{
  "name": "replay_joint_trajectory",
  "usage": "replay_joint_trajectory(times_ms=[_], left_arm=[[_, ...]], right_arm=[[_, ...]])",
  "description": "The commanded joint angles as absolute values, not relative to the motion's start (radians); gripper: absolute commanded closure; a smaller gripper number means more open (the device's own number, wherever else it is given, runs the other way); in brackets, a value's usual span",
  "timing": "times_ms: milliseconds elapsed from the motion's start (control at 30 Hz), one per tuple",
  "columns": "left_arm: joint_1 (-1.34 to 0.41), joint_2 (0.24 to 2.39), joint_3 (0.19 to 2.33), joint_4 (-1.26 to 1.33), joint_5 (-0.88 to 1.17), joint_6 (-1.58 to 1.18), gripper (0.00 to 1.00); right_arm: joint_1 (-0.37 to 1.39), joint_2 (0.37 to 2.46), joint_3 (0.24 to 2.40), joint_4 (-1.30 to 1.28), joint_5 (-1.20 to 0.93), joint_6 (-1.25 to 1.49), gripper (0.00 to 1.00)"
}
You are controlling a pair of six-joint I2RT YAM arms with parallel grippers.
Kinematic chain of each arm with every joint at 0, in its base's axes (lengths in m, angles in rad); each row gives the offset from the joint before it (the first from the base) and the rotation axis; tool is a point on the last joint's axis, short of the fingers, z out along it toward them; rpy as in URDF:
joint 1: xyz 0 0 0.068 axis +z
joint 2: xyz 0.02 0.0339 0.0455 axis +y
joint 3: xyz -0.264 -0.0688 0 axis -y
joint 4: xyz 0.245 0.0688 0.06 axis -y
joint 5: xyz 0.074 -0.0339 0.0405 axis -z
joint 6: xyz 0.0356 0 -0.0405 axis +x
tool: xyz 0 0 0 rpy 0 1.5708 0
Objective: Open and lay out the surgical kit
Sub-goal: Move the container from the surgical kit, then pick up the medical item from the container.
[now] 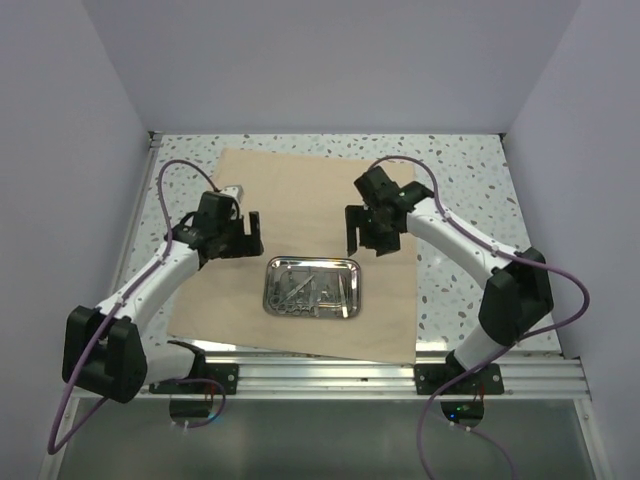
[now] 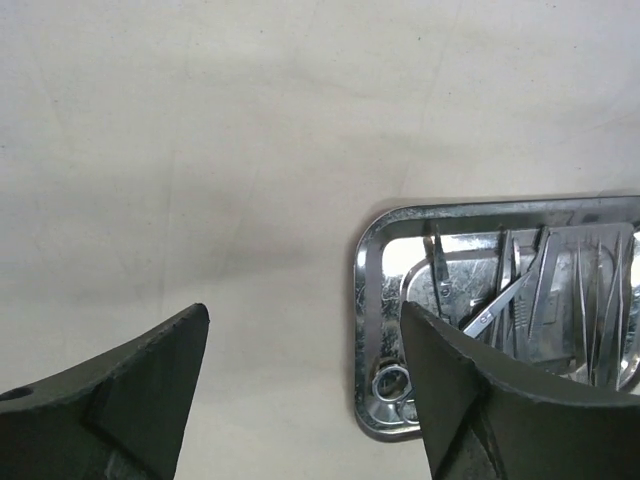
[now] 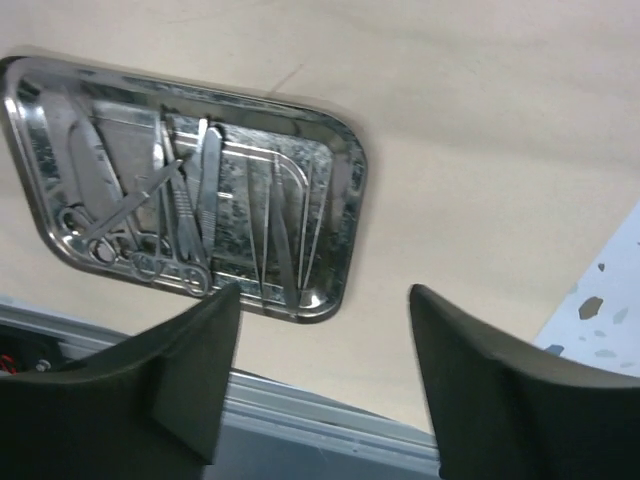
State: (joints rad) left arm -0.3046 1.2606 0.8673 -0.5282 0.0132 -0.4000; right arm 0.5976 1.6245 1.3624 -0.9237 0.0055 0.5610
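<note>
Unwrapping seemingly done: flat wrap (image 1: 300,190) mid-bench, tray (image 1: 312,312) on it toward the near edge, tools (image 1: 305,290) heaped inside. Flanking it, left end effector (image 1: 252,236) and right end effector (image 1: 366,240), both open, empty. Next, likely: pinching one thin tool out.

**Surgical kit: wrap opened, tray exposed, instruments held in the tray**

The tan wrap sheet (image 1: 300,190) is spread open and flat, and faint fold creases are noted across it. A shiny rectangular steel tray (image 1: 311,262) with rounded corners is set on the near half of the sheet, its long side running left to right. The instruments are contained within the tray. Partly opened scissors (image 3: 135,198) are placed toward the left end and forceps (image 3: 182,215) just beside them, ring handles at the near rim. Thin tweezers (image 3: 278,235) are laid toward the right end, roughly parallel to the short sides.
</note>
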Motion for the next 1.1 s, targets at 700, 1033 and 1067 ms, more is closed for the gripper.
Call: replay_joint_trajectory(times_ms=[700,1033,1067], left_arm=[[-0.512,1.319,0.922,-0.423,0.337,-0.204,0.38],[-0.669,1.437,0.907,-0.391,0.227,-0.207,0.41],[-0.670,1.446,0.905,-0.387,0.215,-0.209,0.41]], right_arm=[[0.765,1.902,1.597,-0.985,0.079,0.534,0.33],[0.658,1.747,1.473,-1.031,0.178,0.516,0.01],[0.644,1.738,1.464,-1.032,0.179,0.511,0.01]])
